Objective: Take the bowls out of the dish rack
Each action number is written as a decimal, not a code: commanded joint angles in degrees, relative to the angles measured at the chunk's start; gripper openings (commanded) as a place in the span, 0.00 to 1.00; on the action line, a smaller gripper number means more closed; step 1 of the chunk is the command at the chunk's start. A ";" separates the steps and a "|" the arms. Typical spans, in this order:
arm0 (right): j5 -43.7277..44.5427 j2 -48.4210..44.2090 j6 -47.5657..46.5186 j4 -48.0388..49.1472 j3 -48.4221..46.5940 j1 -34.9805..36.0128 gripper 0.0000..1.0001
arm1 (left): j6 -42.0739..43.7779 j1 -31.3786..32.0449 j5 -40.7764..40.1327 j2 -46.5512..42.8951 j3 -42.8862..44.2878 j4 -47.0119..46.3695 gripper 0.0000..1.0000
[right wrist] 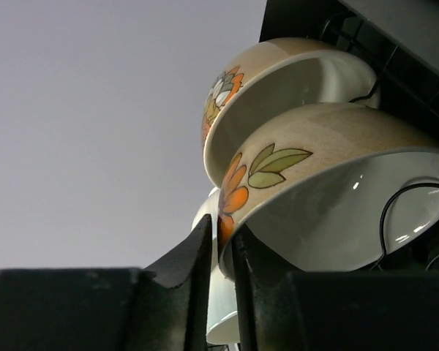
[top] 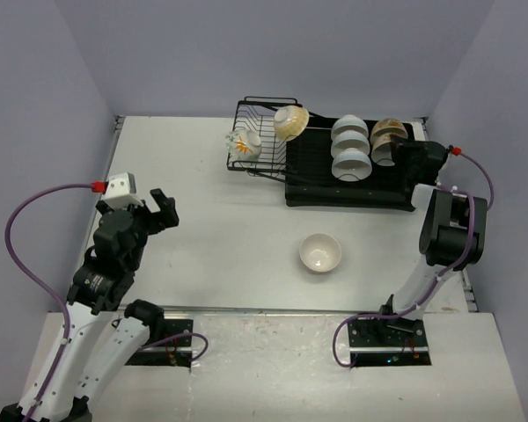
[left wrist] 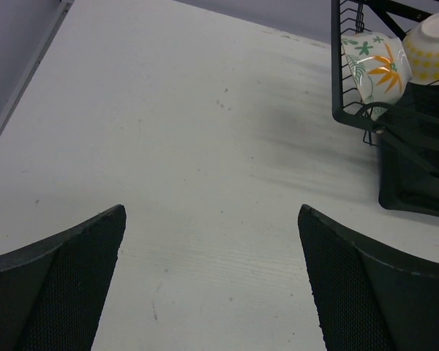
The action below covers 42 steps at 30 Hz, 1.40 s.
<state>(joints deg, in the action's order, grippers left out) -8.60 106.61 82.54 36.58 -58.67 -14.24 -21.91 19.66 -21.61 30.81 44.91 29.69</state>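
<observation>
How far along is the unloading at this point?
Done: one white bowl sits on the table. In hand: the right gripper pinches the rim of the nearer tan bowl, which sits in the dish rack. Remaining: the other tan bowl, three white bowls, the cream-yellow bowl and the floral bowl. The left gripper is open and empty.

The dish rack (top: 310,167) sits at the table's (top: 202,220) far side — bowls (top: 350,163) standing in it — with a lone bowl (top: 320,252) on the table before it.
</observation>
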 commanded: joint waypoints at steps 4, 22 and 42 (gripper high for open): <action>0.69 1.58 2.53 7.27 0.05 -0.35 0.04 | 0.38 0.29 0.51 0.39 0.27 -1.66 1.00; -1.33 8.61 10.95 42.14 5.68 -1.05 0.00 | 0.55 0.29 0.95 1.01 0.18 -1.74 1.00; -0.72 9.93 15.10 56.23 8.22 -1.58 0.00 | 0.73 0.29 1.83 1.27 0.10 -2.09 1.00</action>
<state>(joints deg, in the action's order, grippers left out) -10.02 116.27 96.05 70.85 -50.57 -15.55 -21.89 19.66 -20.95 31.94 44.88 29.67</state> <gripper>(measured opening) 0.035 0.997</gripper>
